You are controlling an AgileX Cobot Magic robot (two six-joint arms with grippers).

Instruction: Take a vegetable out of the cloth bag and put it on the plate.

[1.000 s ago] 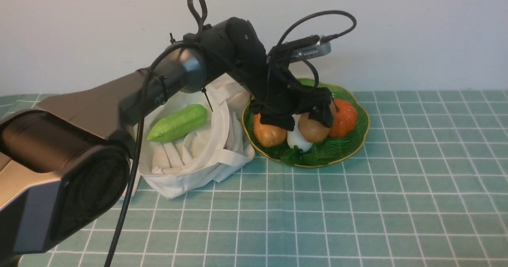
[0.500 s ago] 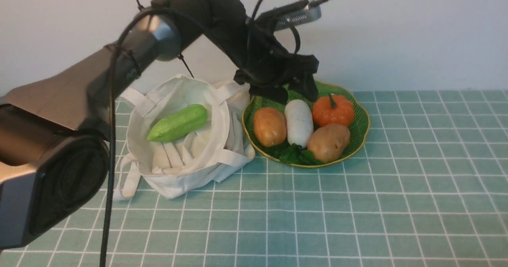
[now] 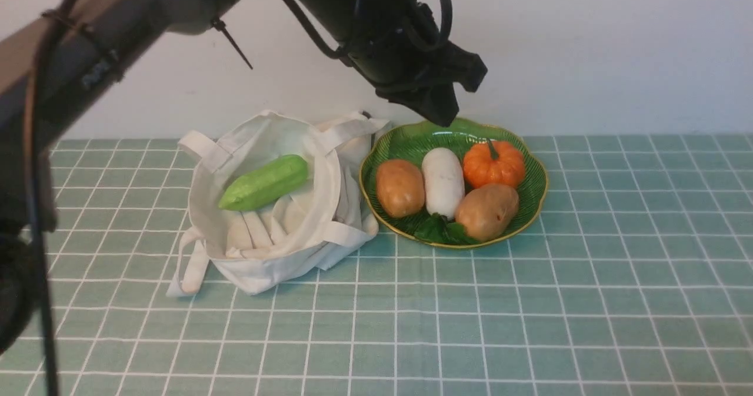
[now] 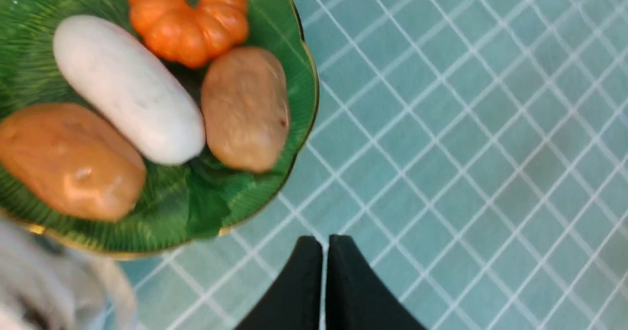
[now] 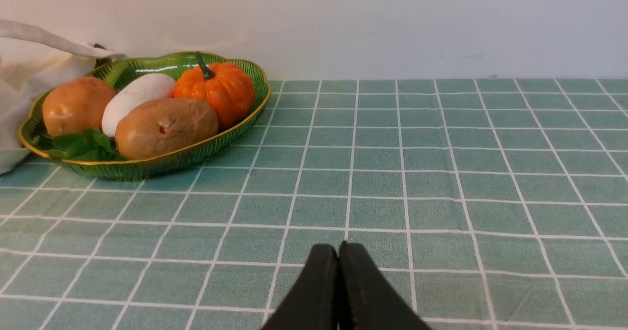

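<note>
Your plate (image 3: 532, 175) crowded: potatoes (image 3: 400, 187), white radish (image 3: 443, 181), pumpkin (image 3: 494, 163). Cucumber (image 3: 265, 182) lies in cloth bag (image 3: 282, 249), left of and below your left gripper (image 3: 442, 112), jaws pressed together, empty. Right gripper (image 5: 338, 254) likewise.

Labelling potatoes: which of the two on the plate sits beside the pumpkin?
The duller brown potato, right of the white radish, in front of the pumpkin; the orange-tinted potato lies left of the radish.
</note>
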